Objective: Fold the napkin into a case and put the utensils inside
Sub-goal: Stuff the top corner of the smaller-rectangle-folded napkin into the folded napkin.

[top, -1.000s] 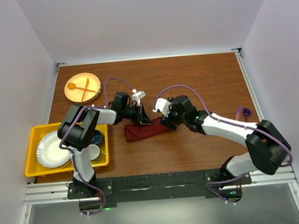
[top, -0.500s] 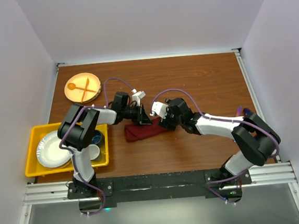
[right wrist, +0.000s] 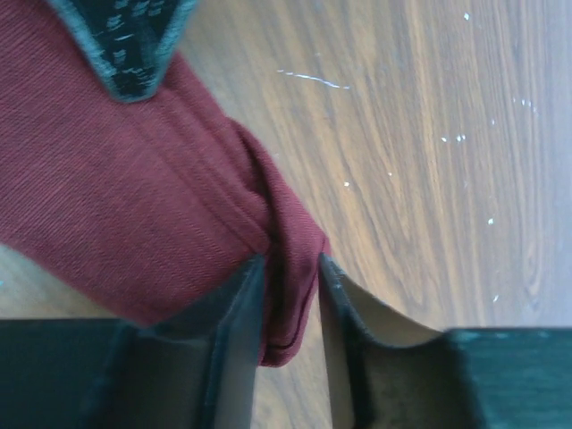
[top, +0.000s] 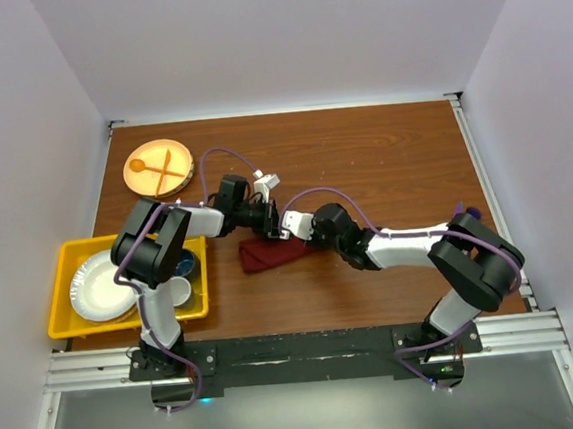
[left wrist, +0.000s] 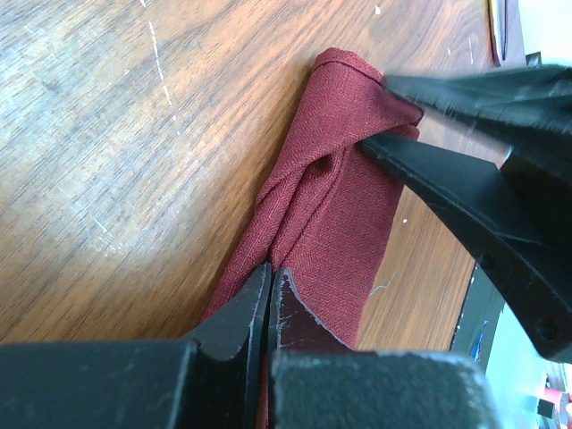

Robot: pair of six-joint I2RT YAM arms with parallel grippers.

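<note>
**Left gripper** [left wrist: 270, 290]: jaws closed tight together. A ridge of the napkin [left wrist: 331, 206] runs into the seam between the tips and looks pinched there.

**Right gripper** [right wrist: 290, 277]: jaws drawn in to a narrow gap. One folded end of the napkin fills that gap and touches both fingers [right wrist: 234, 313]. The left gripper's dark tip lies just beyond on the same cloth.

**Napkin**: maroon cloth folded to a narrow strip, lying flat on the tabletop [top: 382, 156]. It stretches from one gripper to the other, and the creases bunch toward the right gripper's end.

**Yellow bin** [top: 58, 295]: well out to the left gripper's left, beside that arm's base. It holds a white plate [top: 97, 288] and a cup [top: 178, 289].

**Utensils** [top: 467, 212]: well out to the right gripper's right, at the tabletop's edge. Only purple tips show past the right arm's elbow.

**Orange plate** [top: 178, 179]: farther than the left gripper and to its left, near the far corner. An orange spoon and fork [top: 152, 168] lie crossed on it.
</note>
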